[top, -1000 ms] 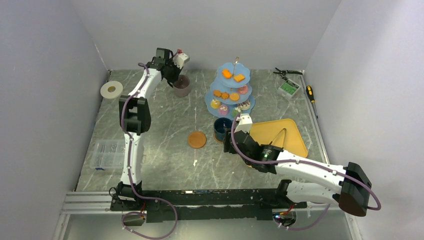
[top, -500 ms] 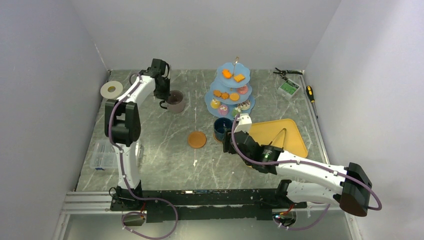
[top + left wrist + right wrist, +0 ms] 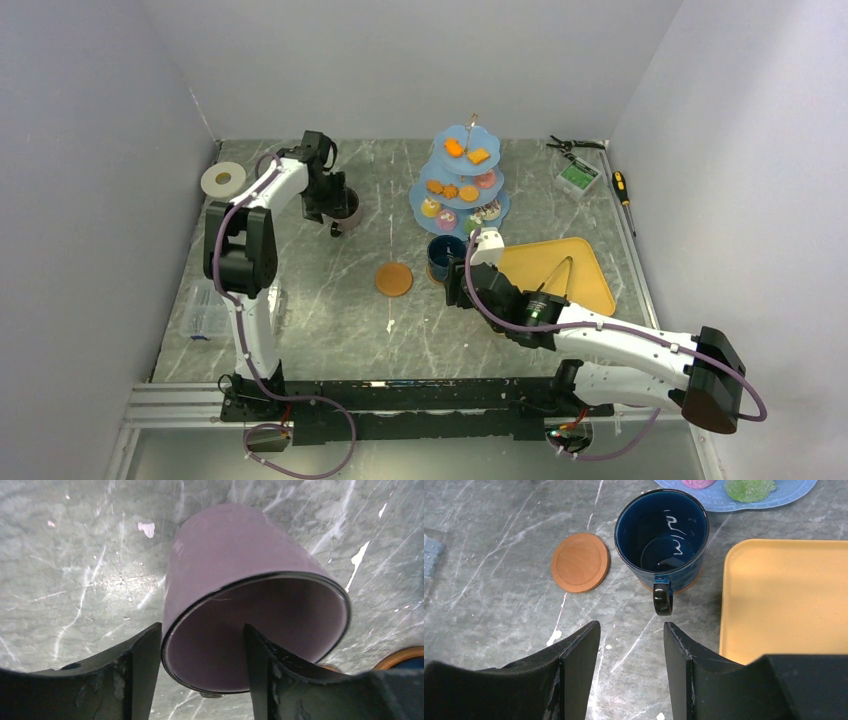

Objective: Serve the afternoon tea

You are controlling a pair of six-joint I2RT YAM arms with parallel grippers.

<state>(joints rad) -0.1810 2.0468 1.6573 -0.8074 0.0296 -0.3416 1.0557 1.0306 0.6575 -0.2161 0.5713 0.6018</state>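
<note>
While the right gripper (image 3: 629, 645) idles agape by the dark-blue mug (image 3: 662, 542), the mauve mug (image 3: 240, 575), loose between the open left gripper's fingers, needs carrying toward the bare coaster (image 3: 394, 279) at five o'clock.

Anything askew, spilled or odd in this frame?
Only the mauve mug: it stands loose in the open left claw, one finger inside its rim, on bare table. The dark-blue mug stands upright on its coaster. No spills.

Two mugs: one mauve (image 3: 346, 209), one dark-blue (image 3: 443, 254). One bare coaster (image 3: 394, 279), centre frame. One three-tier stand (image 3: 460, 185). One yellow tray (image 3: 590, 275). One tape roll (image 3: 223, 179), upper left.
</note>
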